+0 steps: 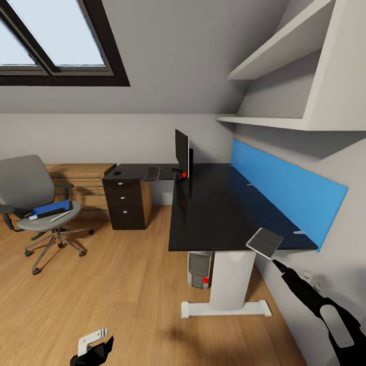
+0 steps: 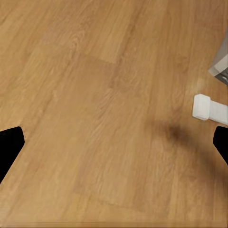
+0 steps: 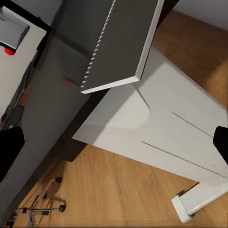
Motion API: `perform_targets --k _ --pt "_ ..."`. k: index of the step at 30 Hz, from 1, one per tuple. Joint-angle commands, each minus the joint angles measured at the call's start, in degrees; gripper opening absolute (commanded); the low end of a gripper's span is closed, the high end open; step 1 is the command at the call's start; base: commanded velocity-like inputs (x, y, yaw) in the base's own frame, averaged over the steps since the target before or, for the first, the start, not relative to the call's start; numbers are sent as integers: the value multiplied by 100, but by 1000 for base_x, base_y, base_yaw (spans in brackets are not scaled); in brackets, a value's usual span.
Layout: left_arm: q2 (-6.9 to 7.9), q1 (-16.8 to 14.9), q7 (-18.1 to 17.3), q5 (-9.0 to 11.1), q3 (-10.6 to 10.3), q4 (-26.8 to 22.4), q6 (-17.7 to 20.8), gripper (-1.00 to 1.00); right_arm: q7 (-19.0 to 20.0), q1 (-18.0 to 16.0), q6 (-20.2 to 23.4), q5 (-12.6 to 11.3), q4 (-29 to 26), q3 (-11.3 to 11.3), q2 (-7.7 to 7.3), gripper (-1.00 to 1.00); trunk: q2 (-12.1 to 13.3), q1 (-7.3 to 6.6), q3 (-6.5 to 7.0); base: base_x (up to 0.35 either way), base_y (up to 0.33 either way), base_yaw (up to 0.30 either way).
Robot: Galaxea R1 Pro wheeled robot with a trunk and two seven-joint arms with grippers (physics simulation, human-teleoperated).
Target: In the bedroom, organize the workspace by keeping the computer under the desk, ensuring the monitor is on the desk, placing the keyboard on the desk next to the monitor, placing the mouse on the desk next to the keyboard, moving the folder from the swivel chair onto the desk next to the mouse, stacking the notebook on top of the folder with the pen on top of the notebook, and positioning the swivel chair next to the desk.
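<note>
notebook [image 1: 265, 242] at desk [image 1: 213, 213] corner | right pincer [image 1: 277, 262] not gripping

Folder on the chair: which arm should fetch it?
Left, probably: folder lies on the swivel chair that side; left gripper is free, right gripper is at the notebook by the desk.

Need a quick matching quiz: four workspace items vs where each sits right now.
Items:
1. folder
2. keyboard
3. computer
4. monitor

Places:
A. under the desk
B. on the swivel chair seat
C. standing upright on the desk
D. lying flat on the desk wing above the drawers

Pairs: 1-B, 2-D, 3-A, 4-C
</note>
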Motion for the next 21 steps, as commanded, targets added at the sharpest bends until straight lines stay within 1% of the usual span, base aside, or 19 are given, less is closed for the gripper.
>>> perform_targets --k 1,3,5,9,11,13,17,21 --pt "5 -5 -5 61 -39 20 -29 100 53 -4 116 -37 -1 -45 -2 100 -3 0 -6 0 0 0" --pt "7 -5 -5 64 -38 44 -28 100 121 -4 252 -36 1 -118 -7 100 -3 0 -6 0 0 0" --pt "6 -5 -7 67 -36 81 -27 100 199 -4 431 -36 0 -282 -11 100 -3 0 -6 0 0 0" --pt "3 -5 -13 69 -38 205 -33 100 255 -4 587 -35 0 -525 -16 100 -3 0 -6 0 0 0" --pt "2 -5 -16 68 -36 286 -42 100 269 -4 631 -35 0 -610 -19 100 -3 0 -6 15 0 0" --pt "-1 -5 -19 65 -35 349 -80 100 278 -4 663 -35 0 -665 -23 100 -3 0 -6 70 0 0" --pt "-8 -5 -22 63 -39 434 -363 100 289 -4 758 -34 1 -733 -53 100 -3 0 -6 211 0 0" --pt "-17 -5 -21 61 -42 506 -607 100 292 -4 949 -38 5 -789 -73 100 -3 0 -6 230 0 0"
